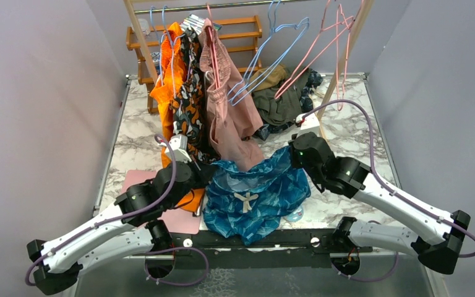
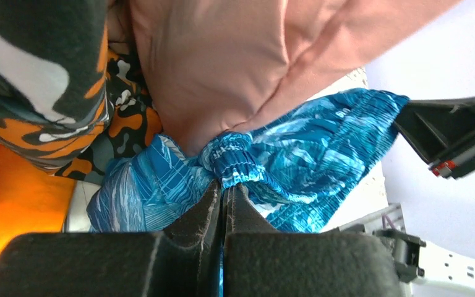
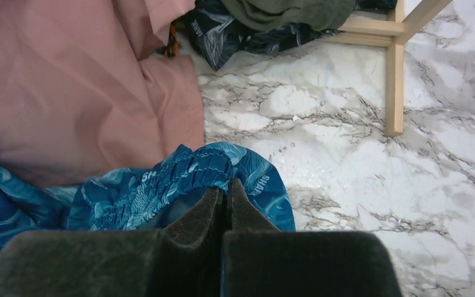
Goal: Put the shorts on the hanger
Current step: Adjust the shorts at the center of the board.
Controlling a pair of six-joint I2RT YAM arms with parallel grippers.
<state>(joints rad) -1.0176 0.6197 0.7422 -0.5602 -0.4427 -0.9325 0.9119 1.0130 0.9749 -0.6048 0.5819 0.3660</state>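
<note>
- Teal-blue leaf-print fabric shorts point(image 1: 253, 192): you have them stretched by the elastic waistband between your two arms, over the near middle of the white marble tabletop point(image 1: 352, 130). The rest of the cloth sags toward the near edge.
- White waist drawstring point(image 1: 245, 199): it hangs in a small bow at the front centre of the shorts.
- Your left gripper point(image 2: 226, 189): the jaws are pinched together on a bunched bit of waistband at the shorts' left end. Cloth shows right at the fingertips in the left wrist view.
- Your right gripper point(image 3: 226, 185): the jaws are pressed together on the waistband hem at the right end. The blue elastic curls over the tips.
- Thin pink triangular clothes hanger point(image 1: 315, 59): it hangs tilted from the rail at the top right, well apart from the shorts and not touched by either arm.
- Plain dusty-pink shorts point(image 1: 229, 105): they hang on the rail just behind the teal pair, and their lower edge touches or overlaps the waistband.
- Orange-and-black patterned shorts point(image 1: 182, 93): they hang left of the pink ones, beside your left arm.
- Thin light blue hangers point(image 1: 272, 55): they hang on the rail between the pink shorts and the pink hanger.
- Olive-green crumpled garment point(image 1: 281, 102): it lies in a heap on the far tabletop, under the hangers.
- Flat pink mat point(image 1: 182, 219): it lies on the tabletop under your left arm.
</note>
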